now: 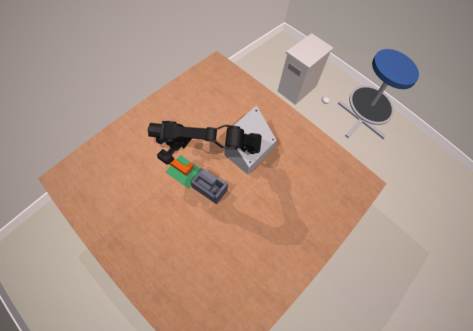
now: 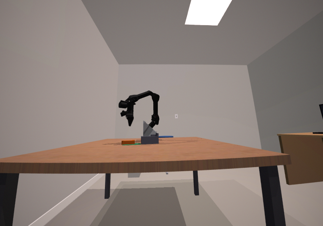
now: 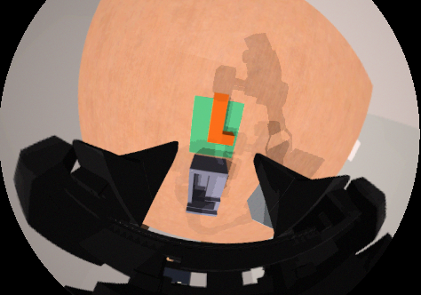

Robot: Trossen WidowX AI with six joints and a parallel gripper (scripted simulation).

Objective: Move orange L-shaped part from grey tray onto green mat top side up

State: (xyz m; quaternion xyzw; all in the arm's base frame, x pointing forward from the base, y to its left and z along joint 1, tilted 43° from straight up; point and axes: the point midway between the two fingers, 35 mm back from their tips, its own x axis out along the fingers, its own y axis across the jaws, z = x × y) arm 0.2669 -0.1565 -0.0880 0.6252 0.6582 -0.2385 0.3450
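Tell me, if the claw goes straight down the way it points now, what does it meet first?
Probably the table just beside the green mat, or the end of the orange part; depth is unclear. The open claw hangs well above.

Orange part (image 1: 181, 165) lies on green mat (image 1: 174, 174) beside tray (image 1: 209, 185).

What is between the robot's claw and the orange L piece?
Nothing but air. In the exterior view the open gripper hangs above the orange L part, which lies flat on the green mat. The wrist view shows the spread fingers holding nothing.
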